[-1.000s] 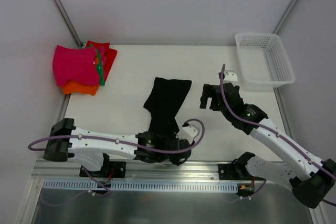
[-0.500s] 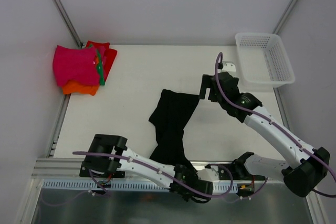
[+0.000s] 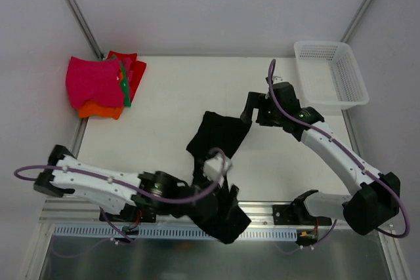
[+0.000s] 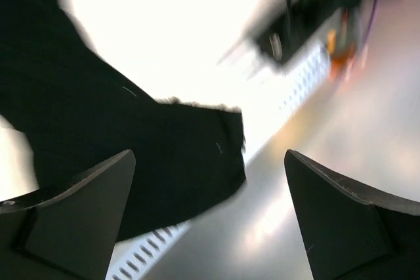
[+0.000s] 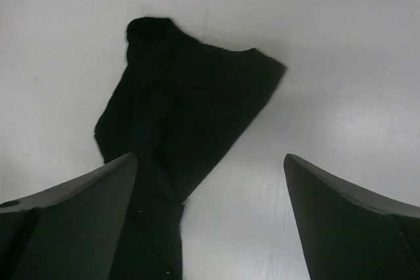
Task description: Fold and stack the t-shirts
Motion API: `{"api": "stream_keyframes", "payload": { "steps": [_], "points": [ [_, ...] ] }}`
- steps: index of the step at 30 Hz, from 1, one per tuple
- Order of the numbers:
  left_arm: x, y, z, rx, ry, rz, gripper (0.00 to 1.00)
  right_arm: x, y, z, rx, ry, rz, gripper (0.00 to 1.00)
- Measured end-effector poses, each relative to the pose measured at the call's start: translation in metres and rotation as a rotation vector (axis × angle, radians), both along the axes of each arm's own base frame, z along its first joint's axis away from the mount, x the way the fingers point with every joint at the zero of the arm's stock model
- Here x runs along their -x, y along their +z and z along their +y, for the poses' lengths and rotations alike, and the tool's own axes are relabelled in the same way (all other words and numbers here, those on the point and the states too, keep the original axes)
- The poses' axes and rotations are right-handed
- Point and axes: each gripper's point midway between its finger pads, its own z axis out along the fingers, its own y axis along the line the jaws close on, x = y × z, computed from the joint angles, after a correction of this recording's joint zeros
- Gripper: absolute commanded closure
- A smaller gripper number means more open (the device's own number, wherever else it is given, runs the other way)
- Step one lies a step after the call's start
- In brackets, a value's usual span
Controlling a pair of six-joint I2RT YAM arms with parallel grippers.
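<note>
The black t-shirt (image 3: 222, 134) lies bunched in a long strip from mid-table to the near rail, and its lower end (image 4: 131, 142) hangs over the slotted rail. My left gripper (image 3: 220, 188) hovers above that lower part, open and holding nothing (image 4: 209, 162). My right gripper (image 3: 253, 113) is open just above the shirt's far right corner (image 5: 197, 96), with bare table between its fingers (image 5: 209, 157). The folded t-shirts are piled at the far left: magenta-pink (image 3: 95, 82) on orange (image 3: 102, 111), with red (image 3: 132, 67) and a green edge (image 3: 124, 86) beside them.
A white mesh basket (image 3: 328, 45) stands at the far right corner. The slotted metal rail (image 3: 98, 231) runs along the near edge by the arm bases. White walls close off the left, back and right.
My left gripper opened and let go of the black t-shirt after dragging its end over the near rail. My right gripper stayed near the shirt's far corner.
</note>
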Motion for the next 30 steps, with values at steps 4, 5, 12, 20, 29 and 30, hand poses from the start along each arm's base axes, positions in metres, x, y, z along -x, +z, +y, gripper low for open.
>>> {"api": "stream_keyframes", "payload": {
  "steps": [4, 5, 12, 20, 29, 30],
  "points": [
    [-0.082, 0.051, 0.052, 0.213, 0.287, -0.042, 0.01, 0.017, -0.029, 0.036, -0.141, 0.141, 0.118, 0.01],
    [-0.1, 0.056, 0.07, 0.244, 0.362, -0.061, 0.01, 0.023, -0.037, 0.043, -0.17, 0.166, 0.149, 0.0],
    [-0.135, 0.053, 0.119, 0.273, 0.52, -0.119, 0.01, 0.07, -0.073, 0.087, -0.351, 0.308, 0.312, 0.01],
    [-0.153, 0.024, 0.137, 0.195, 0.611, -0.132, 0.01, 0.093, -0.115, 0.119, -0.407, 0.372, 0.438, 0.1],
    [-0.16, 0.007, 0.15, 0.156, 0.645, -0.128, 0.01, 0.07, -0.131, 0.142, -0.393, 0.419, 0.472, 0.25],
    [-0.159, 0.005, 0.15, 0.151, 0.64, -0.126, 0.01, 0.064, -0.125, 0.147, -0.397, 0.431, 0.456, 0.3]
  ]
}}
